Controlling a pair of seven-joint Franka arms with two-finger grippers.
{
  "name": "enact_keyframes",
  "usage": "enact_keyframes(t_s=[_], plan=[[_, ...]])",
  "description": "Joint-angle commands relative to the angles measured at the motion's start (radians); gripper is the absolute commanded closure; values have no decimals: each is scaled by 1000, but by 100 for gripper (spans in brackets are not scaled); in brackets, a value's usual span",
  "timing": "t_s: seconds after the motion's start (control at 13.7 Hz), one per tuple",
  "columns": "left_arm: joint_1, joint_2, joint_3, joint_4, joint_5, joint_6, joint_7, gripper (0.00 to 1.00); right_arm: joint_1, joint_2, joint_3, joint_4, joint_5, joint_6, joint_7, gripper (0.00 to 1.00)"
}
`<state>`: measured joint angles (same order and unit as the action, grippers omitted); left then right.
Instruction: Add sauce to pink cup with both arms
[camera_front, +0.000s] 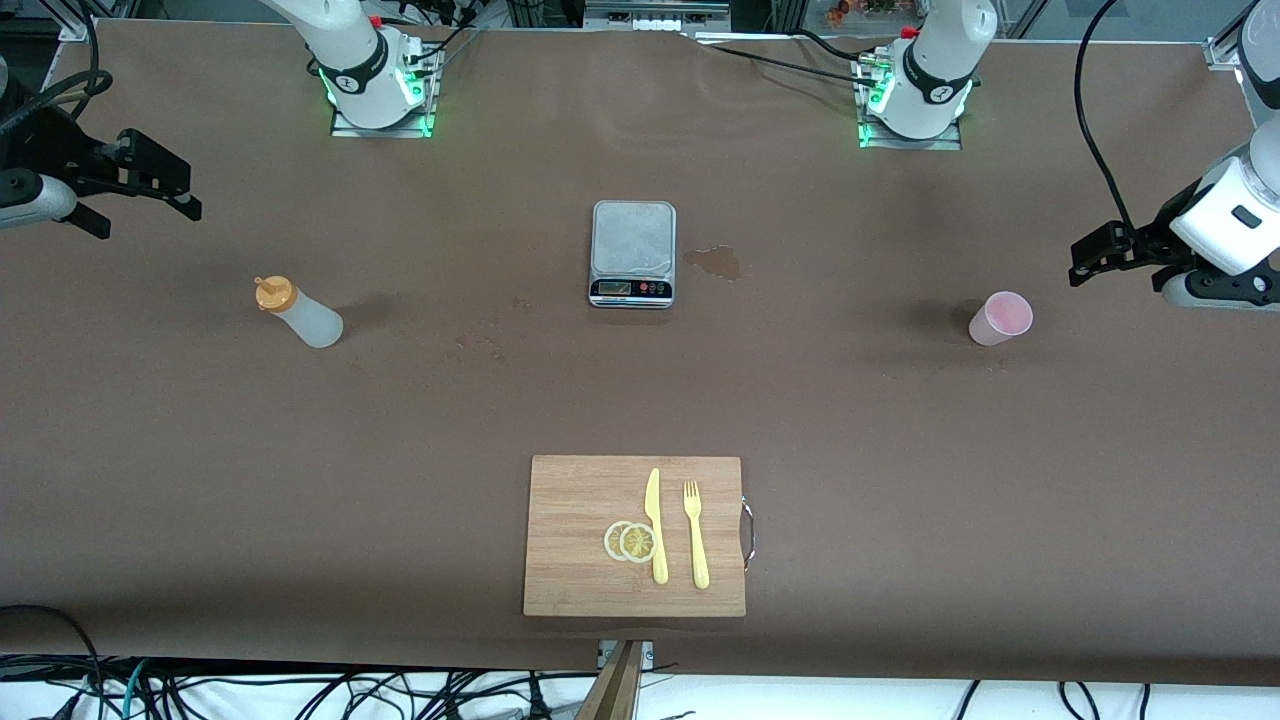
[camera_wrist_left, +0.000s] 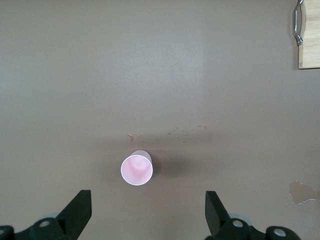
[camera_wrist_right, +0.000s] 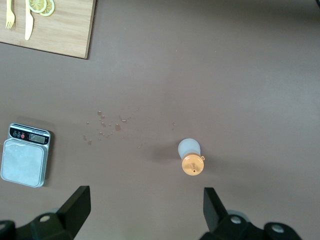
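The sauce bottle (camera_front: 300, 315), whitish with an orange nozzle cap, stands on the brown table toward the right arm's end. It also shows in the right wrist view (camera_wrist_right: 190, 156). My right gripper (camera_front: 148, 215) hangs open and empty over the table's end, apart from the bottle, and shows in its own view (camera_wrist_right: 146, 207). The pink cup (camera_front: 1000, 318) stands upright toward the left arm's end and shows in the left wrist view (camera_wrist_left: 137, 168). My left gripper (camera_front: 1085, 265) hangs open and empty over the table beside the cup, and shows in its own view (camera_wrist_left: 148, 210).
A silver kitchen scale (camera_front: 633, 252) sits mid-table near the bases, with a wet stain (camera_front: 715, 262) beside it. A wooden cutting board (camera_front: 580, 540) lies near the front camera, bearing a yellow knife (camera_front: 655, 525), a yellow fork (camera_front: 695, 535) and lemon slices (camera_front: 630, 541).
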<state>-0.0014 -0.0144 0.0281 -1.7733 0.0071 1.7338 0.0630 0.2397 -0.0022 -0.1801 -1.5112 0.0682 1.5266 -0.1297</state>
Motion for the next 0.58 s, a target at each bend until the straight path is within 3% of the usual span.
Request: enact_keyframes(t_s=[0.0, 0.51], plan=[[-22, -15, 22, -8, -21, -14, 0, 0, -2, -8, -1, 14, 9, -14, -11, 0], [-19, -1, 15, 37, -19, -77, 0, 0, -3, -15, -16, 19, 1, -14, -8, 0]])
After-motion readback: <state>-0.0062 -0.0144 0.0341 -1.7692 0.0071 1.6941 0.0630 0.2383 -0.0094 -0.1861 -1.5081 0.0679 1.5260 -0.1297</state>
